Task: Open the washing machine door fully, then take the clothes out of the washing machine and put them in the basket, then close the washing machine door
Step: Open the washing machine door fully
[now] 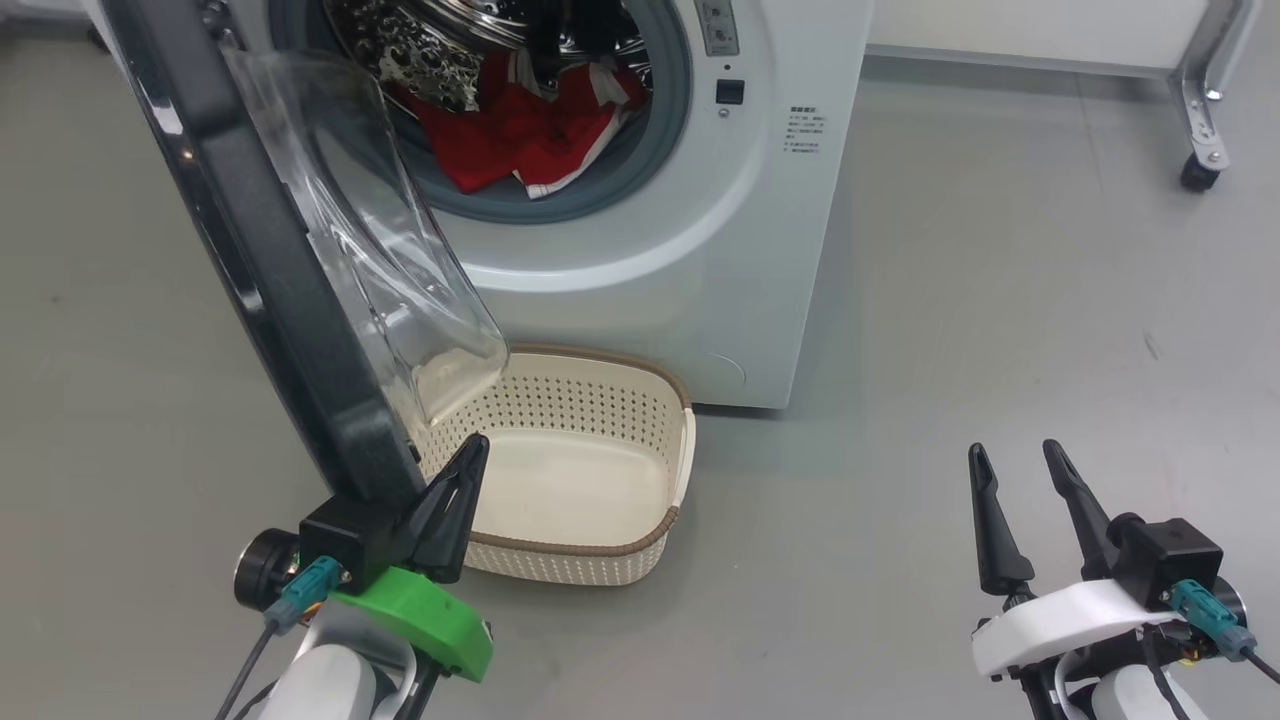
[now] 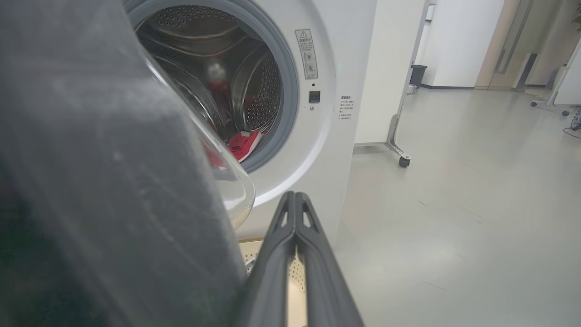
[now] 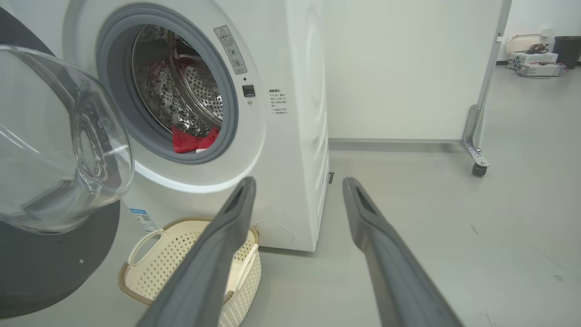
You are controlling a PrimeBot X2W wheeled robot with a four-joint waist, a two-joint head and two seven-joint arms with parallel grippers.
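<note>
- Standing swung out from the washing machine (image 1: 700, 250), the washing machine door (image 1: 250, 260) turns its clear glass bowl (image 1: 380, 250) towards the drum (image 1: 420, 50).
- Red clothes (image 1: 510, 130) with white trim lie inside the drum, at the opening's lower edge.
- The cream basket (image 1: 600, 548) sits on the grey floor (image 1: 1000, 300) before the machine, partly under the bowl.
- Left gripper (image 1: 472, 450): fingers pressed together on nothing, just beside the door's lower edge.
- Right gripper (image 1: 1015, 450): fingers spread, empty, well apart from the basket.

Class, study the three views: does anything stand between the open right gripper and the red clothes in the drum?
Nothing visible does. The right gripper, jaws apart, has a clear line to the clothes in the washing machine; the washing machine door hangs off to the left of the opening.
</note>
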